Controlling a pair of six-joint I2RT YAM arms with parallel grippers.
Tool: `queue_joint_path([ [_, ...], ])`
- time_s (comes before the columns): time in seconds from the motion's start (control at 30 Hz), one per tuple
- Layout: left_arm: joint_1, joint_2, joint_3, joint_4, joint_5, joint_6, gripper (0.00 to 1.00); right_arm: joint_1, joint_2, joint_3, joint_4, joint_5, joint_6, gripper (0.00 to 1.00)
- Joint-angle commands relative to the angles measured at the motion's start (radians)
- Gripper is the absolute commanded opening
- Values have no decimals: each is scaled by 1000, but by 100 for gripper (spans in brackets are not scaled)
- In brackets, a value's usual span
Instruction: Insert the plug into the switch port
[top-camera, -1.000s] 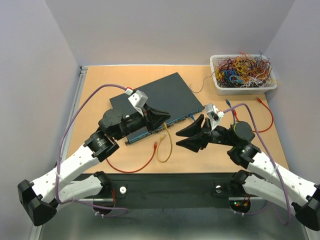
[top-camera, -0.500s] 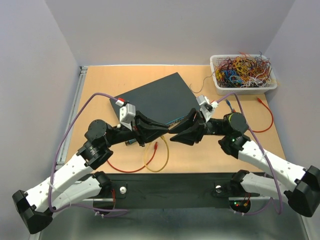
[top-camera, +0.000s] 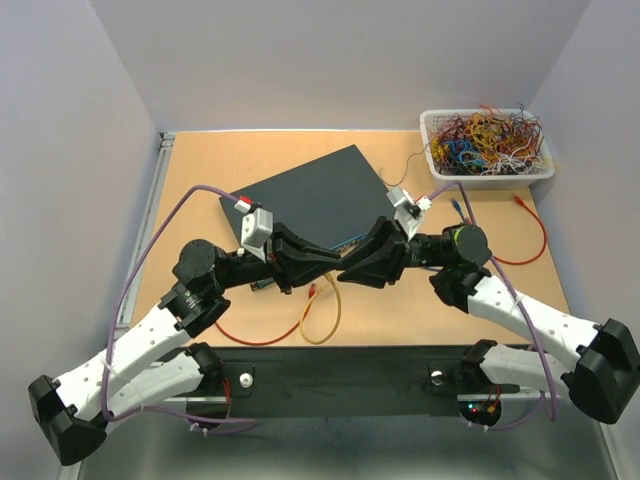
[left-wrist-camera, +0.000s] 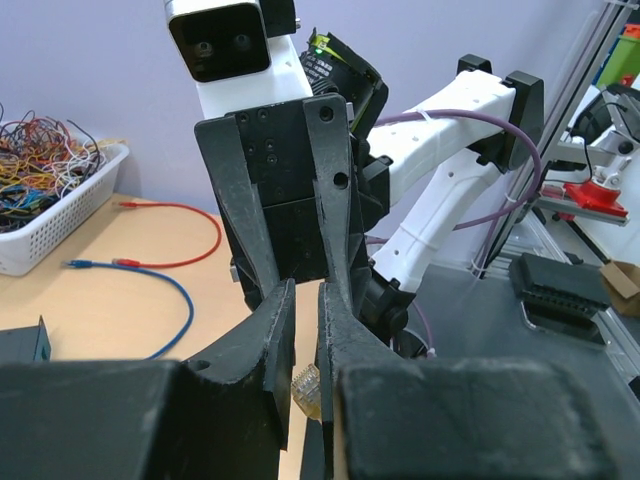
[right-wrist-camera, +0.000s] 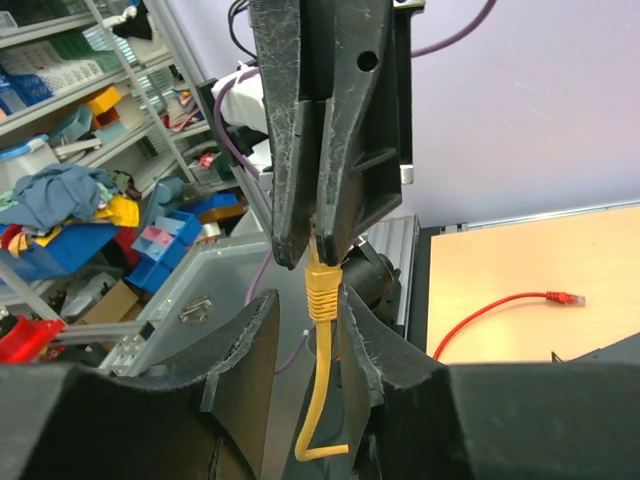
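Left gripper (top-camera: 325, 260) jaws clamped on RJ45 plug (left-wrist-camera: 307, 385), mid-air high above the switch. Right gripper (top-camera: 358, 268) jaws narrowly apart around boot (right-wrist-camera: 320, 295), contact unclear. Plug looks light with a brittle clip, so pinch the boot sides. Yellow cable (right-wrist-camera: 322, 400) likely floppy.

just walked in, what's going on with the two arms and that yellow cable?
Looks like a mid-air handoff high above the switch. The left claw is shut on the plug of the yellow cable, which hangs below it. The right claw sits open around the cable just under the plug, not gripping. The plug is not in any port.
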Motion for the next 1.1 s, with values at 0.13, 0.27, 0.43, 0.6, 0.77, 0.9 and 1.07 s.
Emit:
queue_joint_path([
  [0.13, 0, 17, -5, 123, 34, -20, 0, 10, 22, 28, 98, -23, 34, 32],
  [0.27, -2, 25, -5, 140, 34, -30, 0, 13, 33, 28, 101, -37, 27, 32],
  [0.43, -11, 45, -10, 168, 42, -40, 0, 13, 45, 36, 101, -43, 30, 32],
  [0.6, -17, 63, -13, 194, 36, -43, 0, 18, 55, 39, 103, -42, 33, 30],
  [0.77, -23, 74, -13, 212, 27, -42, 0, 25, 55, 39, 104, -43, 31, 23],
  [0.9, -25, 82, -21, 220, 16, -43, 0, 27, 52, 28, 104, -42, 30, 6],
  [1.07, -25, 74, -36, 214, -24, -45, 52, 27, 36, 4, 103, -17, 21, 0],
])
